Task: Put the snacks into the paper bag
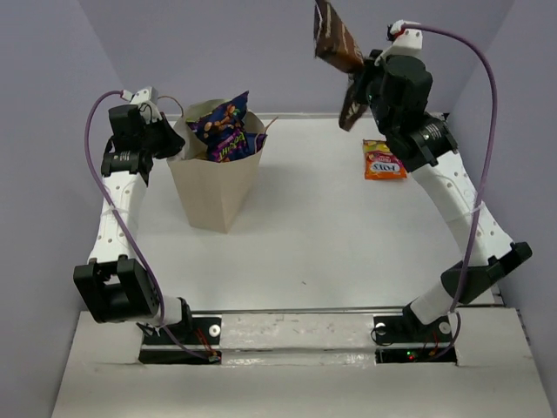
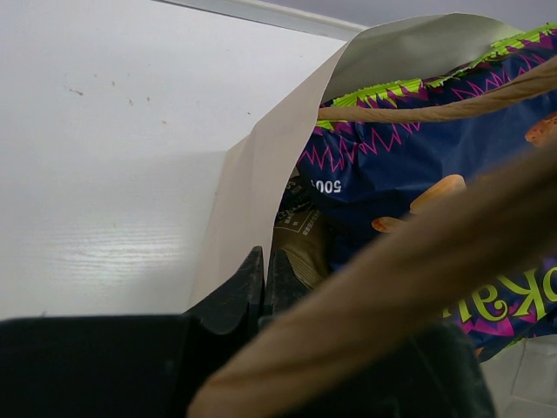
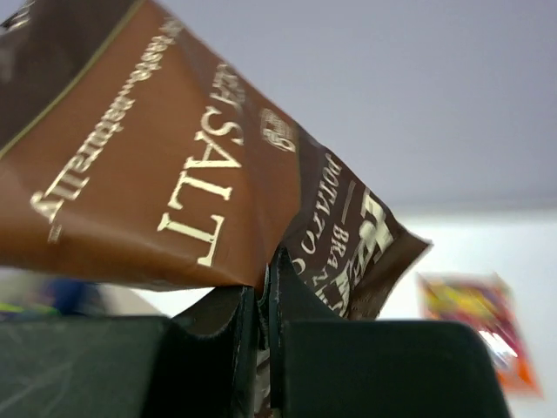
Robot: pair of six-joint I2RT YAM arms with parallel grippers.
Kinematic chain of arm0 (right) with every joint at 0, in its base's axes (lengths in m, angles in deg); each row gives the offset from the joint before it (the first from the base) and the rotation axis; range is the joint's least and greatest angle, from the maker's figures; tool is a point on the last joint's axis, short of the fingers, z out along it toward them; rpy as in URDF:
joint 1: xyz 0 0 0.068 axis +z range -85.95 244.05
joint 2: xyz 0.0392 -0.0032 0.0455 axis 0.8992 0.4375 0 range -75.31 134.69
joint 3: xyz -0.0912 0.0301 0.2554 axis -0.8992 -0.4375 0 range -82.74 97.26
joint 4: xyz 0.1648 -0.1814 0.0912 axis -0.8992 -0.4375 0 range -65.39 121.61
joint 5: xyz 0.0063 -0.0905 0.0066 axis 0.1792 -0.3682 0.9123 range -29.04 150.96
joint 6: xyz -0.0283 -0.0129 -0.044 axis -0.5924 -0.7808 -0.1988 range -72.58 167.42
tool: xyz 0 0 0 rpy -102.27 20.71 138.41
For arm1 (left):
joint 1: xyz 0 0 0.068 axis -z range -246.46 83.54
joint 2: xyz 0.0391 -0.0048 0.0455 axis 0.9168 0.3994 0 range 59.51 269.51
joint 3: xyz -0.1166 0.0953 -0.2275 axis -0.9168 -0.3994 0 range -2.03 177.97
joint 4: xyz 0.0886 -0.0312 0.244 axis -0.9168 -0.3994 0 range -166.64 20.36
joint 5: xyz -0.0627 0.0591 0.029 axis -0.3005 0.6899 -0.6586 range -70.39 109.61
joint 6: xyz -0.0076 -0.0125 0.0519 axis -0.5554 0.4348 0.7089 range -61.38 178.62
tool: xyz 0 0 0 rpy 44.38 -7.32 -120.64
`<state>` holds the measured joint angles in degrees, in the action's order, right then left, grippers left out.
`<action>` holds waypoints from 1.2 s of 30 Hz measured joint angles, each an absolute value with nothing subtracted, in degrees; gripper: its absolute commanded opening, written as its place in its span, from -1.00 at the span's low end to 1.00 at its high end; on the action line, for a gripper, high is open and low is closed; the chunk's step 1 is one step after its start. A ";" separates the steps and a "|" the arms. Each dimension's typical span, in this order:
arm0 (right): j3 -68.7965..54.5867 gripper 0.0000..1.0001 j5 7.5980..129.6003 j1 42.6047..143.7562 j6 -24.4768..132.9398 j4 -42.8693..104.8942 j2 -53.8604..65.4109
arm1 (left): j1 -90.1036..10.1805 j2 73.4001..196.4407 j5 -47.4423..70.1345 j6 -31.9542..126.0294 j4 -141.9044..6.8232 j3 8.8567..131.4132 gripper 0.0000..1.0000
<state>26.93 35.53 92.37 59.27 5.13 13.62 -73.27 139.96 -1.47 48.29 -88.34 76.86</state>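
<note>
The beige paper bag [image 1: 216, 187] stands at the left middle of the table with a purple and dark blue packet [image 1: 222, 129] sticking out of its top. My left gripper [image 1: 171, 139] is shut on the bag's left rim [image 2: 261, 165]; a brown loop handle [image 2: 409, 261] crosses close to the lens. My right gripper [image 1: 365, 80] is shut on the dark brown chip bag [image 1: 338, 42] and holds it high above the table at the back right; it fills the right wrist view [image 3: 174, 165]. The small orange-red packet [image 1: 384, 160] lies flat on the table under the right arm.
The table's back edge meets the grey wall behind the bag. Both arm bases sit on the metal rail [image 1: 296, 335] at the near edge.
</note>
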 measured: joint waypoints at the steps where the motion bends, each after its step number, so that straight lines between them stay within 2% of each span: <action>1: 31.30 -0.99 36.99 94.77 58.82 10.00 14.82 | -73.27 139.96 -1.45 48.29 -88.34 76.86 -1.00; 6: 42.93 -0.99 43.07 103.78 59.19 29.28 22.93 | -73.27 139.96 -1.41 48.29 -88.34 76.86 -1.00; 9: 43.15 -0.99 47.20 108.70 62.20 39.38 27.67 | -73.29 139.94 -1.36 48.27 -88.34 76.86 -1.00; 15: 31.02 -0.99 50.96 113.64 68.85 50.48 32.70 | -73.27 139.94 -1.34 48.25 -88.32 76.86 -1.00; 24: 11.37 -0.99 47.16 115.08 76.61 53.96 31.63 | -73.20 139.94 -1.47 47.81 -88.43 76.86 -1.00; 27: 10.86 -0.99 45.49 115.36 77.83 51.31 31.19 | -73.18 139.94 -1.89 47.55 -88.43 76.86 -1.00; 29: 15.63 -0.99 45.60 115.45 78.22 44.82 33.38 | -73.18 139.94 -2.33 47.52 -88.43 76.86 -1.00; 36: 52.59 -0.99 49.67 113.79 80.15 13.39 53.51 | -73.86 140.02 -1.60 47.61 -88.39 76.86 -1.00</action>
<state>52.59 49.67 113.79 80.15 13.39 53.51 -73.86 140.02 -1.60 47.61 -88.39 76.86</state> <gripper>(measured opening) 0.073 0.071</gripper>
